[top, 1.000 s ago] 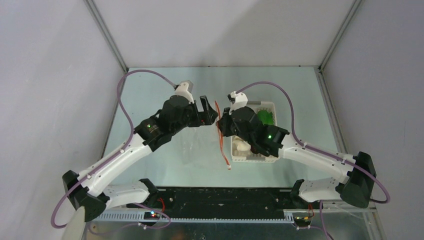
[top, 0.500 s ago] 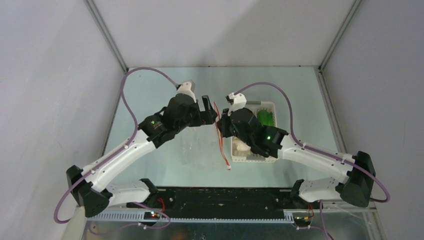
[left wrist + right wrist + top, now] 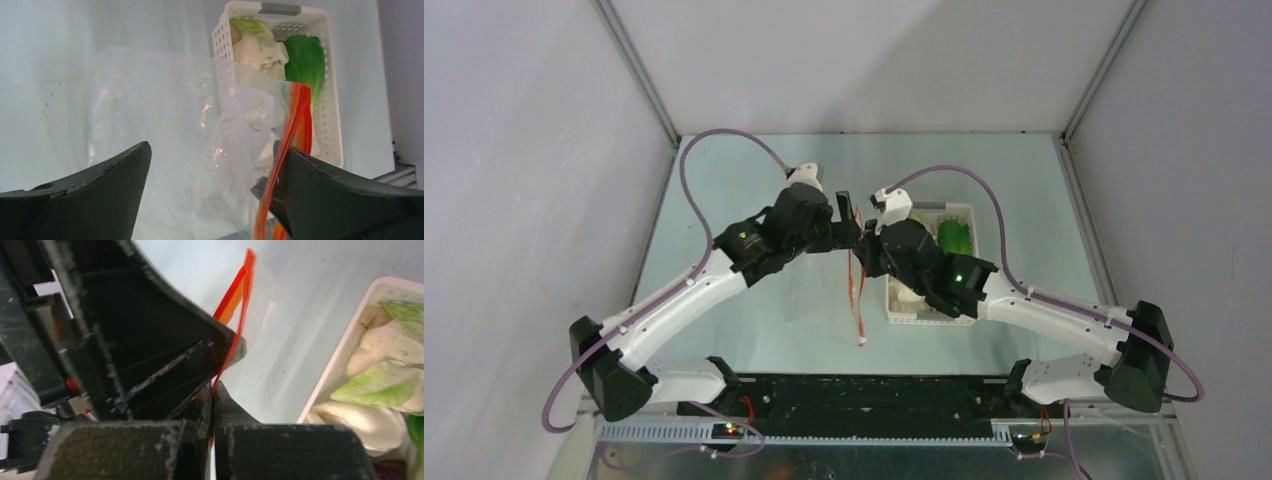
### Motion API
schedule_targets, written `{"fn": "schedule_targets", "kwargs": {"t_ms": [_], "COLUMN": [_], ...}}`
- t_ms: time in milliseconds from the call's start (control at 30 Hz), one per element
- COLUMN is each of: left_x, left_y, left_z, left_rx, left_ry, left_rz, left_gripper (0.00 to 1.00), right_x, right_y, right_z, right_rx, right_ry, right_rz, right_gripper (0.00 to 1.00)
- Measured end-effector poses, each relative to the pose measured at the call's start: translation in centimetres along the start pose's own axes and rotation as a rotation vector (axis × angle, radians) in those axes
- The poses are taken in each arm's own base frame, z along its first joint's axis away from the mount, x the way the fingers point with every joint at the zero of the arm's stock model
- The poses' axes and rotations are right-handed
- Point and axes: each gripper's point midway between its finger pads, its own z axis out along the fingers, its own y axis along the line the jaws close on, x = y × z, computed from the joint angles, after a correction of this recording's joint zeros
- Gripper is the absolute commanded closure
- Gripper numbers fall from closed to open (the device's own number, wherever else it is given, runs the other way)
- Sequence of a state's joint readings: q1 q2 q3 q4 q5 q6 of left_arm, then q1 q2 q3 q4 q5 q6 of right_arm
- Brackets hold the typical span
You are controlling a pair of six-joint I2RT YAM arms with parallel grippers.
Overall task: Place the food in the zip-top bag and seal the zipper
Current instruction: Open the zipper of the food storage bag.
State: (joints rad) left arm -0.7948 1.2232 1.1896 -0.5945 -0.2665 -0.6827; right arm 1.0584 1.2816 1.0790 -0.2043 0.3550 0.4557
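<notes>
Grip check: your right gripper (image 3: 214,390) is clamped on the zipper (image 3: 240,305), the zip-top bag (image 3: 165,100) trailing from it. Your left gripper (image 3: 211,150) stands wide apart beside that strip. Catch both walls there and you risk pinching the mouth shut. Beyond, the food (image 3: 260,50) lies in the white basket (image 3: 220,50).

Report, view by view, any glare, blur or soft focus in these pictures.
Left wrist: glints on the crinkled bag; the open left gripper looms dark, soft-edged. Top external: even light, no hard shadows; the bag nearly vanishes, only its zipper reads. Right wrist: the right gripper, shut on the zipper, sits close and soft; the zipper's far end smears.
</notes>
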Motion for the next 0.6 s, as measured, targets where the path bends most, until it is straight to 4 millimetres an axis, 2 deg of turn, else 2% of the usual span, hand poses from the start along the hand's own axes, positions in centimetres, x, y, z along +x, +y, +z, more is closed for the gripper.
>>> {"fn": "schedule_targets", "kwargs": {"t_ms": [267, 600], "left_x": [0.5, 2.8], "left_y": [-0.2, 1.1], "left_z": [0.9, 0.4], "left_rx": [-0.083, -0.156], "left_ry": [0.053, 0.112], "left_rz": [0.022, 0.044], "left_gripper": [0.11, 0.13], "right_x": [0.0, -0.4], "right_y": [-0.8, -1.3], "right_z": [0.1, 0.1], "right_rx": [0.054, 0.096], "right_ry": [-0.009, -0.033], "right_rz": [-0.022, 0.025], "right_gripper": [1.0, 1.0]}}
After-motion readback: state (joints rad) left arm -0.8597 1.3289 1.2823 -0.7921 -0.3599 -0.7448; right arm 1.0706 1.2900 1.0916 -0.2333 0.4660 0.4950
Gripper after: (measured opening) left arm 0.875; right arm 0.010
